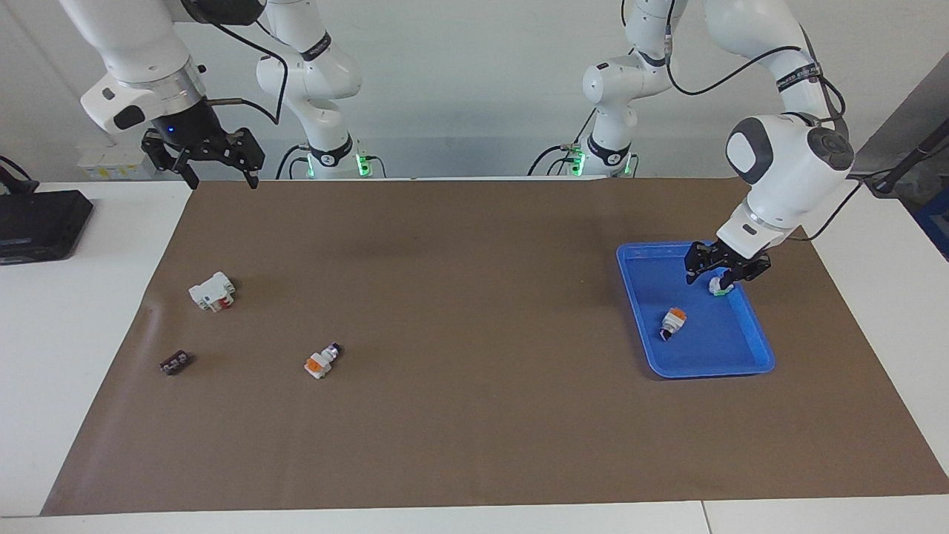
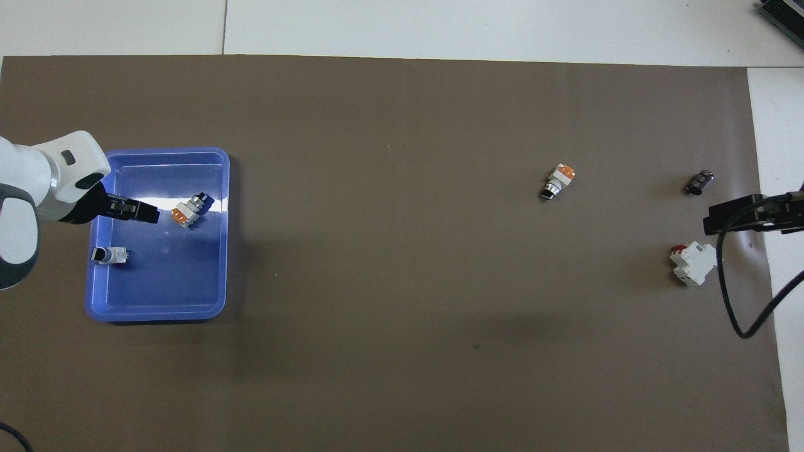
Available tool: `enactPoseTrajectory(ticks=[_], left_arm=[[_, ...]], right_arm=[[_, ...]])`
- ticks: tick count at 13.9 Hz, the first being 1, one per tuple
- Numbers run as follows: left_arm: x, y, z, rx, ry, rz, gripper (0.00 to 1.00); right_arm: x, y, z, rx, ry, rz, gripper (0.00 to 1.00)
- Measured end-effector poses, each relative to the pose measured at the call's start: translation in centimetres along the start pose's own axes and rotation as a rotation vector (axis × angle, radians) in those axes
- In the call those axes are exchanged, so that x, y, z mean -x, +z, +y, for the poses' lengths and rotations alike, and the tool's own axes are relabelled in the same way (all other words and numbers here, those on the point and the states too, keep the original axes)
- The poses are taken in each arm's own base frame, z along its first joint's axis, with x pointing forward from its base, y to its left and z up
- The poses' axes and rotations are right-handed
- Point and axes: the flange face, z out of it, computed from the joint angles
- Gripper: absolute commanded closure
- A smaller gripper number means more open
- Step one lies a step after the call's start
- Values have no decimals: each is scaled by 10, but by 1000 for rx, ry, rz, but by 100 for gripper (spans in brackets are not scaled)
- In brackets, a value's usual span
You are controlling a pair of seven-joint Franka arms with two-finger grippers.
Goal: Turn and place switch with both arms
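Clearly, the left gripper (image 1: 725,271) hangs low over the blue tray (image 1: 630,297) with its jaws apart and nothing between them. In the facing view it is just over a white switch with a green end (image 1: 718,286), and I cannot tell whether it touches it. 1 orange-ended switch (image 1: 672,322) lies on its side on the tray floor, free of the fingers and farther from the robots than the green-ended one.

The second orange-ended switch (image 1: 322,360) lies on the brown mat (image 1: 474,415), well apart from the tray, toward the right arm's end of the table. Near it are a white block with a red part (image 1: 212,291) and a small dark piece (image 1: 176,363). The right gripper (image 1: 215,175) waits high over the mat's edge at that end, its 2 fingers spread and empty.

I judge that the switch on the mat is the next one to take. It looks light and stiff, made of hard smooth plastic, so it should not bend or crush, but it may slip or roll on its round neck. The best hold is probably across the flat sides of the white body, near its middle. The black tip and the orange end seem too narrow for a firm hold, and the tip may be a moving part.
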Motion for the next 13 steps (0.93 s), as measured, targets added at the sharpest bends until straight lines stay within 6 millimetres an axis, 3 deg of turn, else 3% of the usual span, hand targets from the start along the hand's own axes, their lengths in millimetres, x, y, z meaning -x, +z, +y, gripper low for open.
enactPoseTrajectory(ticks=[6, 11, 13], left_arm=[[-33, -60, 65, -47, 66, -70, 23], [-35, -111, 139, -52, 41, -124, 22], [-32, -135, 155, -56, 34, -131, 21]], right_arm=[[0, 0, -2, -3, -3, 0, 0], [0, 0, -2, -3, -3, 2, 0], [-1, -1, -2, -3, -3, 11, 0]])
